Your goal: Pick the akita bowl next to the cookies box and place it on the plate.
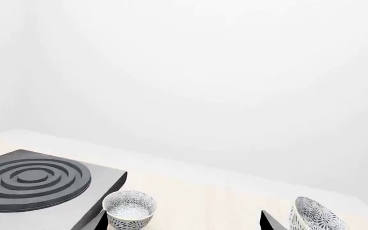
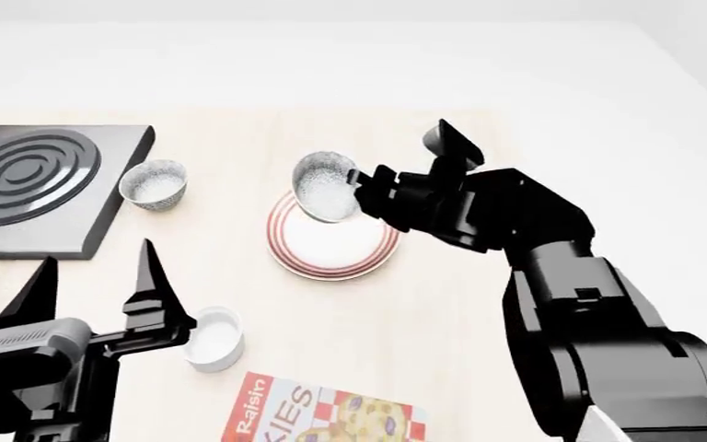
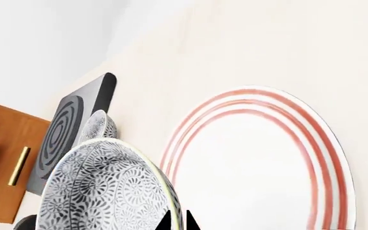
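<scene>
The cookies box (image 2: pixel 324 412) reads "Raisin" and what looks like "KIES", its first letters cut off.

Two speckled akita bowls: one (image 2: pixel 325 186) tilted above the plate, the other (image 2: pixel 154 182) just beside the stove block. One plate (image 2: pixel 329 262) with red rings, one plain white cup (image 2: pixel 214 338), one cookies box (image 2: pixel 325 412), one dark stove block (image 2: pixel 37 187) with concentric rings, all on a single pale table (image 2: pixel 452 304). Two black robot arms, left (image 2: pixel 34 354) and right (image 2: pixel 550 276).
</scene>
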Controlling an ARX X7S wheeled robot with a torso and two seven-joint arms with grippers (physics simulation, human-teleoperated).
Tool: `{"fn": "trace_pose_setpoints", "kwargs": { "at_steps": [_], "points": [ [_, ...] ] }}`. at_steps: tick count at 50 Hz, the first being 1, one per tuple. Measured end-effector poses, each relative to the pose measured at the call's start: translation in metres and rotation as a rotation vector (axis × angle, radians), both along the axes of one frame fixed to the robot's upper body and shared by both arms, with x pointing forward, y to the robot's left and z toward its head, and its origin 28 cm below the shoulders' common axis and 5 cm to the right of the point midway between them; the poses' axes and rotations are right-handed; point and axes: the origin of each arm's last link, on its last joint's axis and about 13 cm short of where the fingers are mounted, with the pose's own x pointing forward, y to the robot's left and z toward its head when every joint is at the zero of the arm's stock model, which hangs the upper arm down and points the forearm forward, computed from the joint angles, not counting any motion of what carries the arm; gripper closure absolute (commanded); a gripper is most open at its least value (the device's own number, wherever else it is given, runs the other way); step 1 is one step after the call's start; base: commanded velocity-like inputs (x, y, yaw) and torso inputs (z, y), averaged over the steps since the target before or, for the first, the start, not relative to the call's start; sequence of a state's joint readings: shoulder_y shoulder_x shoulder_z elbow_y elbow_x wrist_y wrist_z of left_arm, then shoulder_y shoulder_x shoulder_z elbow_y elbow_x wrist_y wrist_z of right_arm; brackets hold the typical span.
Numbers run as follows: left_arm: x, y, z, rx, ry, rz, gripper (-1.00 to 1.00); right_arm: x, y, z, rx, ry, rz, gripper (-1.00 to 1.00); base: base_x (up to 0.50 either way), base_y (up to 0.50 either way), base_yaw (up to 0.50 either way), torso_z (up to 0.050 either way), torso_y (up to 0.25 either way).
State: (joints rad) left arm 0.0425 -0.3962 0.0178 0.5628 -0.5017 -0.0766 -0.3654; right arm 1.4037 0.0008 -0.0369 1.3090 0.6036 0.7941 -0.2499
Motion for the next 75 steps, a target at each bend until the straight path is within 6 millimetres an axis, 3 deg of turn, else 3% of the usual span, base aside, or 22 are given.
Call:
{"fn": "trace_pose_setpoints", "kwargs": {
  "at_steps": [19, 42, 69, 70, 75],
  "points": [
    [0.001, 0.001, -0.004, -0.001, 0.006, 0.002, -1.00, 0.005, 0.004, 0.004, -0.027, -0.050, -0.108, 1.00, 0.00, 0.00, 0.00, 0.000, 0.000],
    [-0.007, -0.001, -0.004, -0.008, -0.010, -0.003, -1.00, 0.005, 0.009, 0.005, -0.056, -0.070, -0.075, 1.00, 0.00, 0.00, 0.00, 0.019, -0.193],
    [-0.006, 0.000, -0.004, -0.032, -0.001, -0.017, -1.00, 0.005, 0.010, 0.005, -0.078, -0.079, -0.071, 1.00, 0.00, 0.00, 0.00, 0.003, -0.041],
    [-0.006, 0.000, -0.005, -0.033, 0.001, -0.017, -1.00, 0.005, 0.010, 0.005, -0.080, -0.080, -0.071, -1.00, 0.00, 0.00, 0.00, 0.000, 0.000],
    [-0.005, 0.001, -0.005, -0.036, 0.005, -0.016, -1.00, 0.006, 0.011, 0.007, -0.071, -0.090, -0.063, -1.00, 0.00, 0.00, 0.00, 0.000, 0.000]
  ]
}}
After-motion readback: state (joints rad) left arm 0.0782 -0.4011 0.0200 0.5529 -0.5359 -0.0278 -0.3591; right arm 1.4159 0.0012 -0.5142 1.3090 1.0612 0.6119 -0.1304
